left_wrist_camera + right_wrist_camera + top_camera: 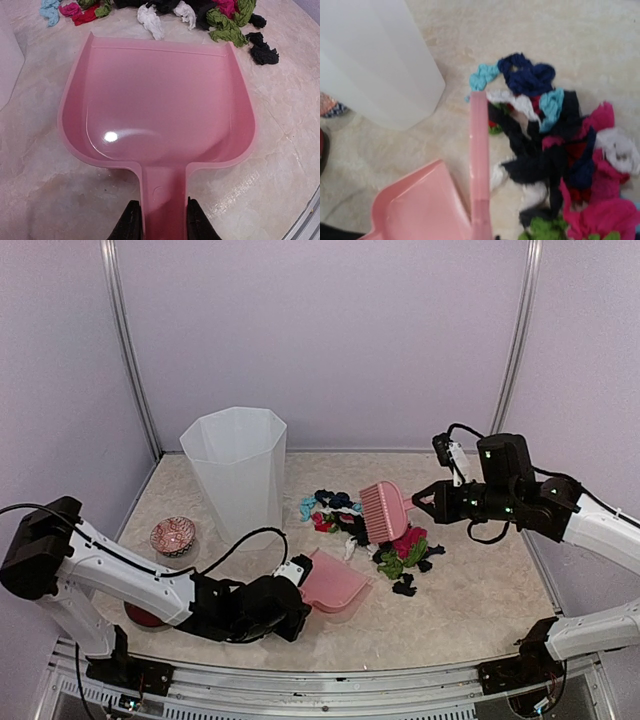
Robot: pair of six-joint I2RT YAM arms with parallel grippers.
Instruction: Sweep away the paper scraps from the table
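The paper scraps (395, 545) lie in a loose many-coloured pile at the middle of the table (480, 590). My left gripper (296, 582) is shut on the handle of the pink dustpan (335, 585), which is held just above the table with its open mouth toward the pile. In the left wrist view the gripper (162, 222) clamps the handle, the dustpan (160, 105) is empty, and scraps (220, 22) lie just beyond its lip. My right gripper (425, 498) holds the pink brush (383, 510) over the pile's far side. In the right wrist view the brush (479, 150) is edge-on beside the scraps (555, 150); its fingers are hidden.
A tall white translucent bin (237, 475) stands left of the pile, also in the right wrist view (375, 60). A red patterned dish (173, 535) sits at the left, and another red dish (143, 616) lies partly under my left arm. Lilac walls surround the table.
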